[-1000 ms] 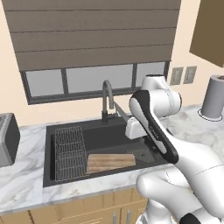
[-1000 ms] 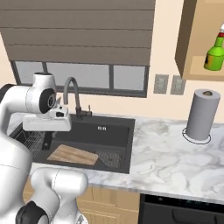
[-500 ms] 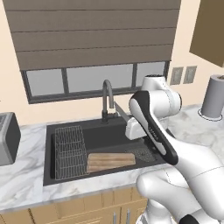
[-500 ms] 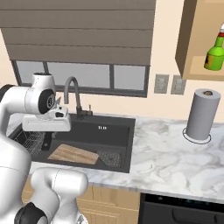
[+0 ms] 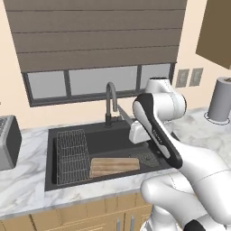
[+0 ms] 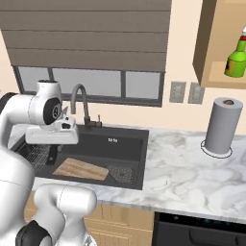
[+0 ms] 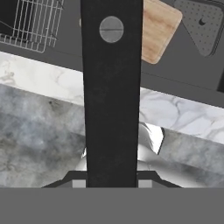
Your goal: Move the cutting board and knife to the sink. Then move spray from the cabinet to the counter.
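Note:
My gripper [image 7: 111,178] is shut on the knife [image 7: 111,87], whose black handle with one screw runs up the middle of the hand view. The hand [image 5: 137,134] hovers over the black sink [image 5: 90,128], close to the faucet [image 5: 109,101], and the thin grey blade [image 5: 125,115] sticks up and back from it. The wooden cutting board [image 5: 113,165] lies flat on the sink floor, seen again as the cutting board [image 6: 79,169] and below the handle as the cutting board [image 7: 157,30]. The green spray [image 6: 236,60] stands in the open cabinet [image 6: 206,43] at the upper right, above the marble counter [image 6: 182,163].
A wire rack [image 5: 71,153] fills the sink's left part and a drain grid [image 6: 120,173] lies right of the board. A grey paper towel roll [image 6: 221,126] stands on the counter under the cabinet. A toaster [image 5: 6,142] sits at the far left.

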Robot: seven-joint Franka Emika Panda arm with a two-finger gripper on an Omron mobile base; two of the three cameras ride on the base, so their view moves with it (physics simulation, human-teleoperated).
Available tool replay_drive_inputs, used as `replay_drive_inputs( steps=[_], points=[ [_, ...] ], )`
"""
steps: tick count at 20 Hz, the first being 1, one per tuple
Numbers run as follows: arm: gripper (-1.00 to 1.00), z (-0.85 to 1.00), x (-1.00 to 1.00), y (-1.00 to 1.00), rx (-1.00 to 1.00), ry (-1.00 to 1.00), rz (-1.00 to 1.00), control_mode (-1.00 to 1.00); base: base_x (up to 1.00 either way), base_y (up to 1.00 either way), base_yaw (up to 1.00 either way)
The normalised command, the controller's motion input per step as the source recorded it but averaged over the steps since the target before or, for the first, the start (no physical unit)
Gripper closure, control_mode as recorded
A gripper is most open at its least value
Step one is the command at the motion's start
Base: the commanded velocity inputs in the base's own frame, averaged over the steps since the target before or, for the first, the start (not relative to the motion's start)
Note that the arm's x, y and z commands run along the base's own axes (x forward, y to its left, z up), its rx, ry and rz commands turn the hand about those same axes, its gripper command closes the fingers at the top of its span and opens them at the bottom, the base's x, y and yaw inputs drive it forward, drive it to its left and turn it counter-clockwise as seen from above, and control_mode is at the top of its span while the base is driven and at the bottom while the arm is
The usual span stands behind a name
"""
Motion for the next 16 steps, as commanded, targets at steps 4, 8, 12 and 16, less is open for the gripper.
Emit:
replay_drive_inputs(
  steps=[4,8,12,16],
  points=[
    [1.0,0.04,0.38,0.0,0.0,0.18,0.08,-1.0,0.0,0.0,0.0],
    [1.0,0.11,0.41,0.0,0.0,0.16,0.11,-1.0,0.0,0.0,0.0],
    [1.0,0.02,0.54,-0.09,0.0,0.15,0.06,-1.0,0.0,0.0,0.0],
    [1.0,-0.34,0.62,-0.41,0.0,0.08,0.11,-1.0,0.0,0.0,0.0]
  ],
)
